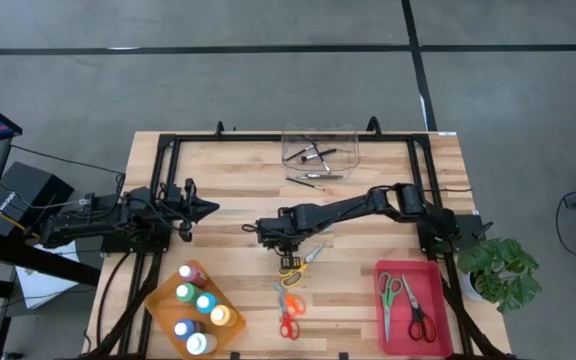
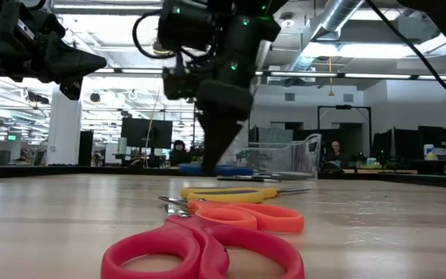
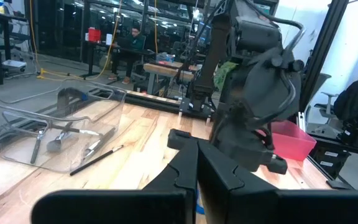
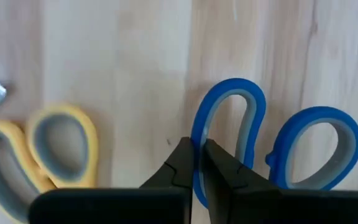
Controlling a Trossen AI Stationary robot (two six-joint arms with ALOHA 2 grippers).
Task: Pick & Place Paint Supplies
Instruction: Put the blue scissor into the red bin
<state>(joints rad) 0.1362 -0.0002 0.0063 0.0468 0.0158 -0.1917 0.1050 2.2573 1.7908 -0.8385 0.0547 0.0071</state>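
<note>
We judge the task to be partly complete. The red tray [image 1: 430, 272] at the table's right front already holds two pairs of scissors, one green-handled [image 1: 389, 291] and one red-handled [image 1: 418, 322]. The orange tray [image 1: 158, 304] at the left front holds a cluster of paint bottles [image 1: 200, 303]. The clear bin [image 1: 318, 146] at the far edge holds a few thin brushes [image 1: 312, 154], and one more brush [image 1: 308, 178] lies on the wood just in front of it.

Our right gripper [image 4: 197, 163] is down at mid-table. Its fingers are clamped together on one loop of the blue-handled scissors [image 4: 272, 146], which are already lifted a little off the wood. We take the step in hand to be the pickup of this pair, presumably bound for the red tray.

Three pairs remain loose on the table: the yellow-handled scissors [image 1: 295, 265] just beside the gripper, then the orange-handled scissors [image 1: 291, 303] and the red-handled scissors [image 1: 288, 326] nearer the front edge.

Our left gripper [image 1: 206, 208] waits over the table's left side with its fingers closed and nothing between them.
</note>
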